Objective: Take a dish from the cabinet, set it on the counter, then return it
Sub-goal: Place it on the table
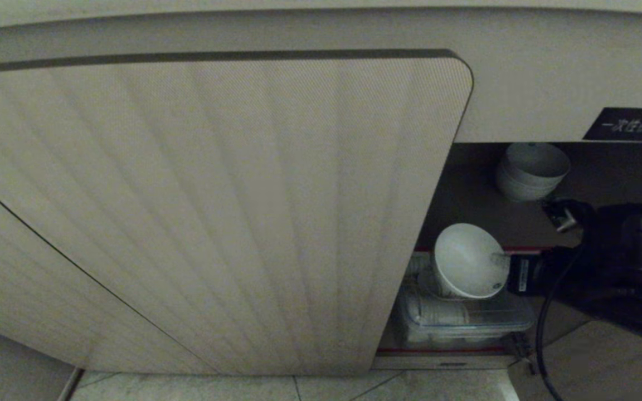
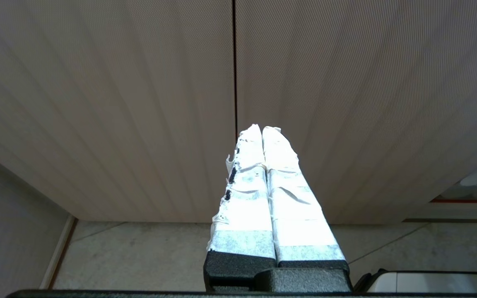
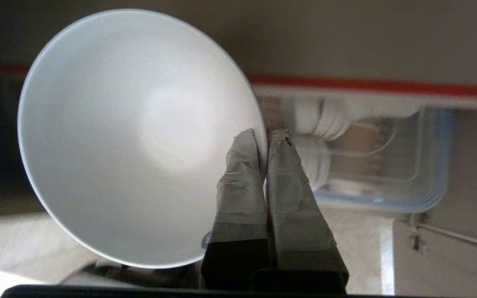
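A small white bowl, the dish (image 1: 468,260) (image 3: 139,136), hangs tilted on its side in the open right part of the cabinet (image 1: 521,223), in front of the red shelf edge. My right gripper (image 1: 504,262) (image 3: 265,136) is shut on its rim, one taped finger inside the bowl and one outside. The beige ribbed cabinet door (image 1: 215,211) (image 2: 346,103) fills the left of the head view. My left gripper (image 2: 262,130) is shut with nothing in it, pointing at the closed doors low by the floor. The counter is out of view.
A stack of white bowls (image 1: 531,170) sits on the upper brown shelf. Below the held dish, a clear plastic box (image 1: 466,323) (image 3: 387,165) holds more white ware. A black label (image 1: 630,123) is on the panel above. Tiled floor (image 1: 443,387) runs below.
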You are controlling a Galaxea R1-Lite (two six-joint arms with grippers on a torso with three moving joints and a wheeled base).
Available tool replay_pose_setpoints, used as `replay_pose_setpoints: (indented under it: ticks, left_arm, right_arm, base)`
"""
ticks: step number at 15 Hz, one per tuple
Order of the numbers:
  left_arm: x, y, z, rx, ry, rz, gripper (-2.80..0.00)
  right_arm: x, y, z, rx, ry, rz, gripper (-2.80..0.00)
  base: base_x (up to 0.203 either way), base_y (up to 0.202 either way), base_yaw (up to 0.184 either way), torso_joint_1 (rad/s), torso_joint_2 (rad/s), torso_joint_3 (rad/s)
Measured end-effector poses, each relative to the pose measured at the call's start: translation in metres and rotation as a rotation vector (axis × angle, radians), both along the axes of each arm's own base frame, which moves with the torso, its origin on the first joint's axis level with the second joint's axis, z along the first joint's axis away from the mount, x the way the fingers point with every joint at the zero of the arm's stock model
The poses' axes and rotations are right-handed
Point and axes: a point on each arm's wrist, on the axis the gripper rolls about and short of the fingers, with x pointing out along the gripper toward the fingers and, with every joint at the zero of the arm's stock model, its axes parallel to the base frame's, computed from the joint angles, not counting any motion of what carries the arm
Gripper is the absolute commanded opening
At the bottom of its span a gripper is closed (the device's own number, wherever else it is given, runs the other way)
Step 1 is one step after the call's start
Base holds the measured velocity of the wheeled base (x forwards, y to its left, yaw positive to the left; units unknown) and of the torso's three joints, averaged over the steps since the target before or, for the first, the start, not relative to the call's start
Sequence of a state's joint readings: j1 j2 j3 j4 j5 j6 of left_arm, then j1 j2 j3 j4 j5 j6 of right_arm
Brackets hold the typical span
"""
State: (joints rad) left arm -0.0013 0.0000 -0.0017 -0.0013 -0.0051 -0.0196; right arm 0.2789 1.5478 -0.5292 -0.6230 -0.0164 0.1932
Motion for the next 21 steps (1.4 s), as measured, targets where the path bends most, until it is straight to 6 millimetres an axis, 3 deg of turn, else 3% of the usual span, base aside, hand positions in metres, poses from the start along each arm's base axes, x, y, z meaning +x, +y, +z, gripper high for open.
replay_pose_setpoints:
  ticks: [10, 21]
  left_arm:
    - [0.000, 0.000, 0.000, 0.000, 0.000, 0.000, -2.80]
    - [0.000, 0.000, 0.000, 0.000, 0.000, 0.001, -2.80]
  right_arm:
    - [-0.038, -0.008, -0.007, -0.006, 0.054, 0.131, -2.80]
    - [-0.082, -0.015, -0.011, -0.051, 0.128, 0.432, -2.80]
  base:
    - [0.000, 0.000, 0.000, 0.000, 0.00, 0.000]
    - [0.000, 0.000, 0.000, 0.000, 0.00, 0.000]
